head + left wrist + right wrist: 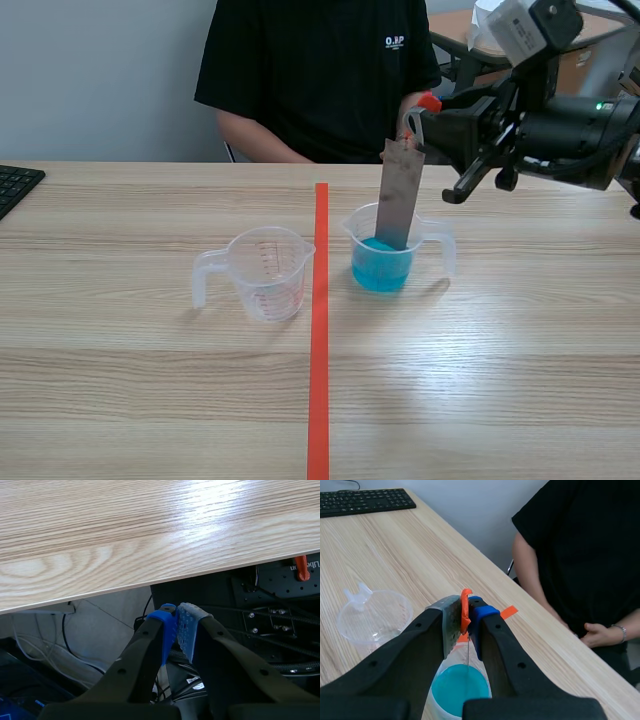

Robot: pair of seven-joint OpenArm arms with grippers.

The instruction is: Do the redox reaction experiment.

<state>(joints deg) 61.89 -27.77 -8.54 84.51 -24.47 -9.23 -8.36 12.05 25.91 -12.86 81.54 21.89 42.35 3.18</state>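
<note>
Above the pale wooden worktop [150, 400], my right fingers [487, 625] are clamped on the orange clip [465, 602]; its metal strip [400, 195] hangs below them into the beaker [382, 265] of blue liquid. My left fingers [165, 630] are together, empty. I judge this is the soaking step; next needs a straight lift.

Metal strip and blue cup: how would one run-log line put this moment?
right claw: shut on orange clip | metal strip: hangs from clip, lower end in cup of blue liquid | left claw: shut, empty
</note>
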